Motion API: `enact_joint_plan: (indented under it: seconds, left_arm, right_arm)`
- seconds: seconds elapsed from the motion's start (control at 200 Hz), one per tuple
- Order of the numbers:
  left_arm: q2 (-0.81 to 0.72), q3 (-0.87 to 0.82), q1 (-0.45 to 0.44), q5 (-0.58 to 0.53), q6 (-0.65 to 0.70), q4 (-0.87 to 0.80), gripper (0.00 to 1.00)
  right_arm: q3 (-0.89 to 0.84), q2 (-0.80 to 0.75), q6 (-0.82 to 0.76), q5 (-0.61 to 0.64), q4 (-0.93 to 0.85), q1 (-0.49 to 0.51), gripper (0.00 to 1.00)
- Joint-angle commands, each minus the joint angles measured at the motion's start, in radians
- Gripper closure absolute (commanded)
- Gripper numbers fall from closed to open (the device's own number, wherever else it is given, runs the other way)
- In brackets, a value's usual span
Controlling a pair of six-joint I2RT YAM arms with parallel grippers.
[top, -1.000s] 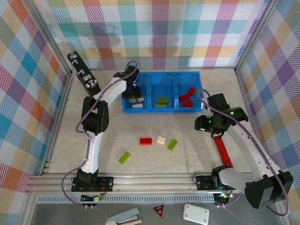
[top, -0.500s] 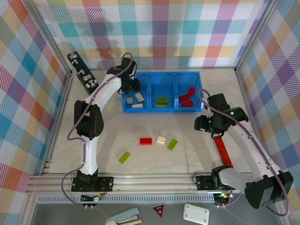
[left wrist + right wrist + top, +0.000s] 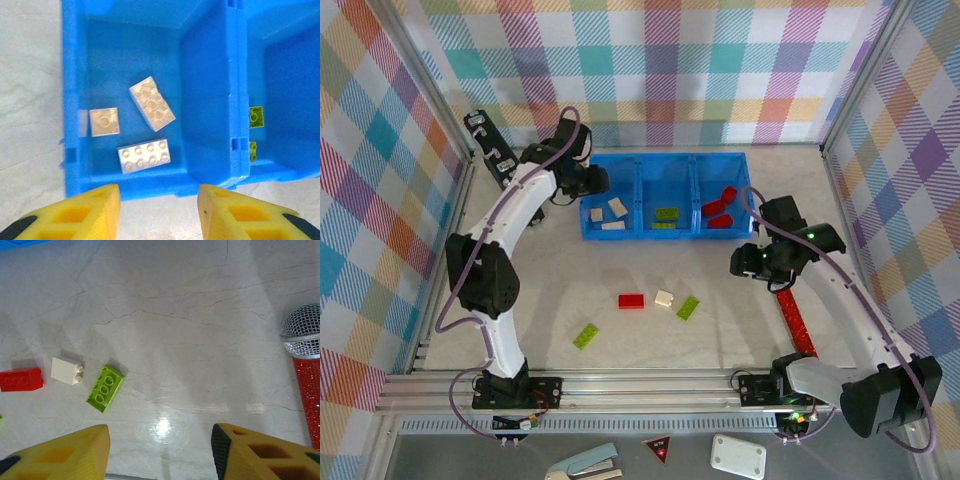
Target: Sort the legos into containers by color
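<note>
While four legos lie loose on the tabletop [image 3: 570, 270], the top view shows the sorting part done. A red brick [image 3: 631, 301], cream brick [image 3: 664, 298] and green brick [image 3: 688, 308] sit in a row, and a second green [image 3: 586, 336] lies nearer the arm bases. The tray [image 3: 665, 157] at the far side holds cream in its left compartment, green in the middle and red on the right, one colour each. The left arm [image 3: 520, 205] reaches to the tray's left end. The right arm [image 3: 840, 290] hangs beside a red microphone [image 3: 796, 322].

From the left wrist, the left jaws stand narrowly apart and empty, fingers [image 3: 75, 215] raised over the tray's left end. They face three cream bricks [image 3: 152, 100] in that compartment, and green ones [image 3: 255, 117] show past the divider.

From the right wrist, the right jaws are moderately wide and empty, fingers [image 3: 65, 455] over bare tabletop. The row of three lies to the upper left, well apart from them. The green brick looks nearest, so it is likely the next pick.
</note>
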Motion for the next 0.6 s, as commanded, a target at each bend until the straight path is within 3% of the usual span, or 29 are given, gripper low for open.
enact_joint_plan:
  seconds: [0.0,0.595]
  left_arm:
    - [-0.092,-0.056,0.050,0.048,0.025,-0.029,0.55]
    - [-0.359,-0.445,0.205,0.070,0.079,0.067,0.55]
  right_arm:
    - [0.037,0.020,0.035,-0.034,0.012,0.011,0.43]
    - [0.140,0.225,0.104,0.026,0.041,0.213,0.43]
